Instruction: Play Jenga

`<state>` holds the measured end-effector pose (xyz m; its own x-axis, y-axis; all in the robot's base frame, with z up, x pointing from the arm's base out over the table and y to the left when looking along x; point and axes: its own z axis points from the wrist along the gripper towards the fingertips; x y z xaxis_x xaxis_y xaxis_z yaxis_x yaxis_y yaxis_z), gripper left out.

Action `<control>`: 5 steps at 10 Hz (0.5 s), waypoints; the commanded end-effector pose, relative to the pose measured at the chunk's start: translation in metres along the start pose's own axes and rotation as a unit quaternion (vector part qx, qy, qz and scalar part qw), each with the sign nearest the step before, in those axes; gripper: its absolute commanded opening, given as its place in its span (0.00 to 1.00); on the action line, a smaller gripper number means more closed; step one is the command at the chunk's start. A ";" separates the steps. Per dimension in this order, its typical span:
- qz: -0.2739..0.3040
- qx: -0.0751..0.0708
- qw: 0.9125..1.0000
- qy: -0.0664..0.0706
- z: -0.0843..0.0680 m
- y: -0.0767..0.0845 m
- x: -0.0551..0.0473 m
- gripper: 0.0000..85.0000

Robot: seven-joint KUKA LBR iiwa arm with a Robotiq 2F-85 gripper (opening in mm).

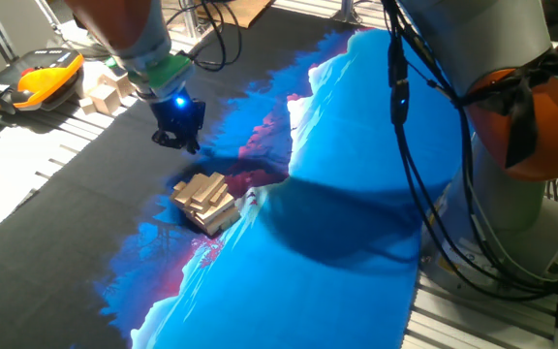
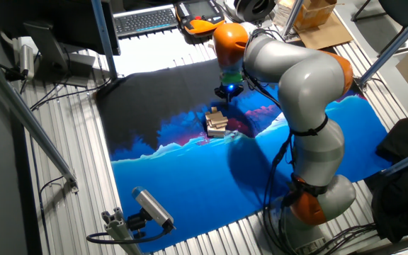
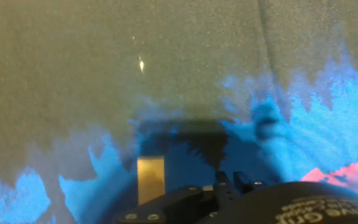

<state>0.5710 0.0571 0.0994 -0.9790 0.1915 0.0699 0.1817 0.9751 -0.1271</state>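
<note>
Blue-black cloth (image 1: 356, 242), loose blocks (image 1: 105, 92) probably behind claw (image 1: 177, 136)

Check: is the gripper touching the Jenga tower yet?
Apart. One fixed view shows the gripper above the Jenga tower, dark cloth between them.

Jenga (image 1: 204, 202) set on cloth (image 1: 337, 242) spread over tabletop (image 2: 62, 205). Pincer (image 1: 176, 136) held above, just behind tower. Loose blocks (image 1: 105, 92) placed well behind, beside handheld controller (image 1: 46, 78).
</note>
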 end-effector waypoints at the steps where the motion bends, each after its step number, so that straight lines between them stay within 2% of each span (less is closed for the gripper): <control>1: -0.008 -0.001 1.000 0.002 -0.002 -0.003 0.001 0.00; 3: -0.029 -0.002 1.000 0.010 -0.008 -0.012 0.004 0.00; 5: -0.041 -0.003 0.999 0.015 -0.012 -0.014 0.011 0.00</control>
<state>0.5582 0.0468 0.1141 -0.9874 0.1134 0.1106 0.1009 0.9885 -0.1126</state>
